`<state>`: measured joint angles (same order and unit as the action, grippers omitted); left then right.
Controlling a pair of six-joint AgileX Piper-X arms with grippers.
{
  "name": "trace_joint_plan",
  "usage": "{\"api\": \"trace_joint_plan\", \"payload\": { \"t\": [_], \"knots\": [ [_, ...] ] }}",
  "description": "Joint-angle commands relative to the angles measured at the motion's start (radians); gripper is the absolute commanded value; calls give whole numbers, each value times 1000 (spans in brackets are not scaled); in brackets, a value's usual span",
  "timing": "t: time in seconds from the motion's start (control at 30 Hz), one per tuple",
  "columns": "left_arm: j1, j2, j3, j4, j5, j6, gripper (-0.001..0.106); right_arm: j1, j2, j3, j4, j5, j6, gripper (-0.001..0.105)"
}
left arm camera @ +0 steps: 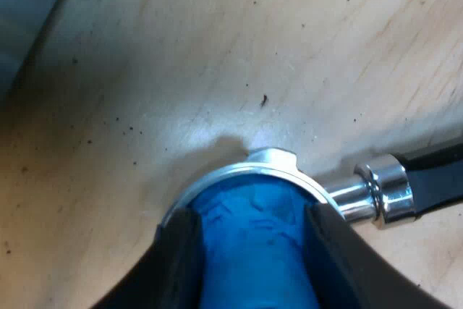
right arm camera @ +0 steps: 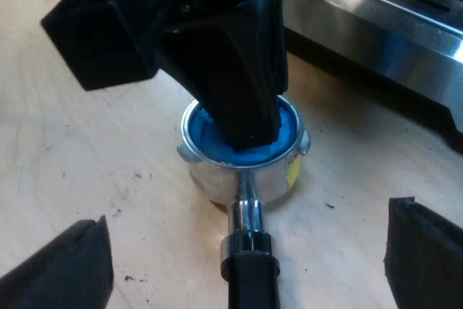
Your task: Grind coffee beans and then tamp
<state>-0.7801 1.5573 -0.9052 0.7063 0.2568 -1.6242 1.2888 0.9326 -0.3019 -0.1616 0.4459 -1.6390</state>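
Between the fingers of the left gripper stands the blue tamper, with both black fingers pressed against its sides, so this gripper is clamped on it. Directly below the gripper, the tamper's base sits inside the round basket of the metal holder, with the basket's rim showing all round it. The holder rests on the wooden table, which carries scattered dark specks. Its chrome neck leads away from the basket to the dark handle; the handle's end cannot be seen. The right gripper hangs over that handle with its two fingers set wide apart, one on each side, touching neither the handle nor the basket. Just ahead of it, the left gripper bears down on the tamper in the basket. A small yellow mark shows on the basket's outer wall. Beyond the holder, near but apart from it, runs the metal front of the espresso machine.
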Motion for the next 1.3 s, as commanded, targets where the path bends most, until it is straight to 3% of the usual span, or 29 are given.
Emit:
{"api": "trace_joint_plan", "payload": {
  "t": [0.03, 0.27, 0.37, 0.67, 0.93, 1.3],
  "knots": [
    [-5, 41, 34, 40, 9, -1, 0, -4, 0, -1, -8, -2, -3, 78],
    [-5, 47, 131, 23, -2, -1, 0, -4, 0, -1, -8, -2, -3, 78],
    [-8, 47, 139, 29, -37, -1, 0, -4, 0, -1, -8, -2, -3, 78],
    [-8, 47, 139, 29, -36, -1, 0, -4, 0, -1, -8, -2, -3, 78],
    [-8, -56, 107, 25, -36, -1, 0, -4, 0, -1, -24, -2, -3, 78],
    [-8, -211, -4, 44, -36, -1, 0, -4, 0, -28, -90, -2, -27, 78]
  ]
}}
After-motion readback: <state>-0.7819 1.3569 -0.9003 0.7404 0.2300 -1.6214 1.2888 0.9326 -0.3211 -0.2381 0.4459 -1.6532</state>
